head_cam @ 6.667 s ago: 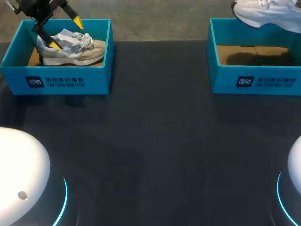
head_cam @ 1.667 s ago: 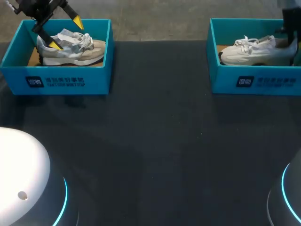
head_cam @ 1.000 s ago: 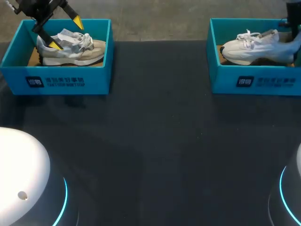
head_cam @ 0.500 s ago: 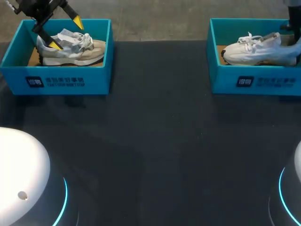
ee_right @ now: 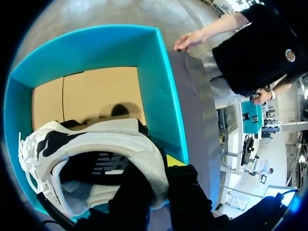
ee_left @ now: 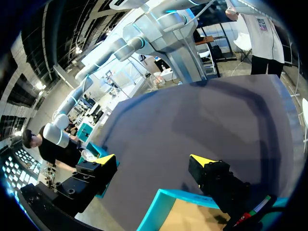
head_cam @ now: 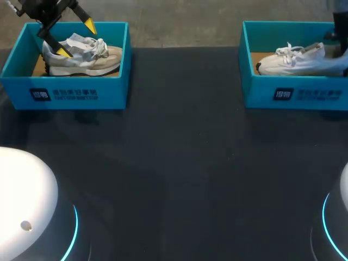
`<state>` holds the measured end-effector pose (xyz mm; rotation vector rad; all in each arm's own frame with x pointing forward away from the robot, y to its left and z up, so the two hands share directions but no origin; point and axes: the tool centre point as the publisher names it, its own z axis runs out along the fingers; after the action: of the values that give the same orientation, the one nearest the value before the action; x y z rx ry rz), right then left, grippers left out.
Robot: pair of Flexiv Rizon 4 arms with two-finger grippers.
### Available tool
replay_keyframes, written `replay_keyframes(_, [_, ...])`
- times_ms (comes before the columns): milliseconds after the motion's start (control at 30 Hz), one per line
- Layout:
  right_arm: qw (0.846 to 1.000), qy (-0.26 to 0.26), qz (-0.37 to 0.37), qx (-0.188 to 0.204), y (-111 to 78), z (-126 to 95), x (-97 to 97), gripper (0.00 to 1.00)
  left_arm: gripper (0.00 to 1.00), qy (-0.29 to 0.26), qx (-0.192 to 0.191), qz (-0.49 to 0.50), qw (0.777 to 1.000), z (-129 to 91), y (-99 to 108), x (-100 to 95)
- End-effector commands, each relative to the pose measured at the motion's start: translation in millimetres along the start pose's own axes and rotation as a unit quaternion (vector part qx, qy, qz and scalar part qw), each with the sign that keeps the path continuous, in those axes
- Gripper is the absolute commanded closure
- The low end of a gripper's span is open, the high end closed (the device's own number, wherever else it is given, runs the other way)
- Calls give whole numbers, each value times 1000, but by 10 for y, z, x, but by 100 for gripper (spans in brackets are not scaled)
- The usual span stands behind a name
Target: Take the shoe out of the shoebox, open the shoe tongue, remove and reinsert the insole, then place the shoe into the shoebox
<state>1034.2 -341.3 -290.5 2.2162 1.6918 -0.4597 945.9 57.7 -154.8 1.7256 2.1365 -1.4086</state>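
A white shoe (head_cam: 299,60) lies low inside the right teal shoebox (head_cam: 293,92), toe toward the table's middle. My right gripper (ee_right: 154,173) is shut on the shoe's heel collar (ee_right: 149,163), one finger inside the shoe and one outside. Under the white shoe (ee_right: 96,139) shows the box's cardboard floor (ee_right: 91,91). A grey-beige shoe (head_cam: 81,57) sits in the left teal shoebox (head_cam: 65,92). My left gripper (head_cam: 77,38) hangs open over that shoe's heel end, holding nothing. In the left wrist view its fingertips (ee_left: 106,159) stand wide apart above the box wall (ee_left: 159,202).
Dark table (head_cam: 179,163) stretches between and in front of the two boxes. A person's hand (ee_right: 185,42) is at the table's edge just behind the right box.
The white shoe has sunk lower into the right box with my right gripper still shut on it. My left arm and the grey-beige shoe have not moved.
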Motion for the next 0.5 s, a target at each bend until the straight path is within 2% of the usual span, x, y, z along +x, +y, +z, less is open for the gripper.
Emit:
replay_keyframes(33, [1000,1,0,-1,-52,4,-11,100,0,2,-1,0,1000,-4,-8,1])
replay_keyframes(500, [1000,6,7,20,-152,189,8,100,0,2,-1,0,1000,-4,-8,1])
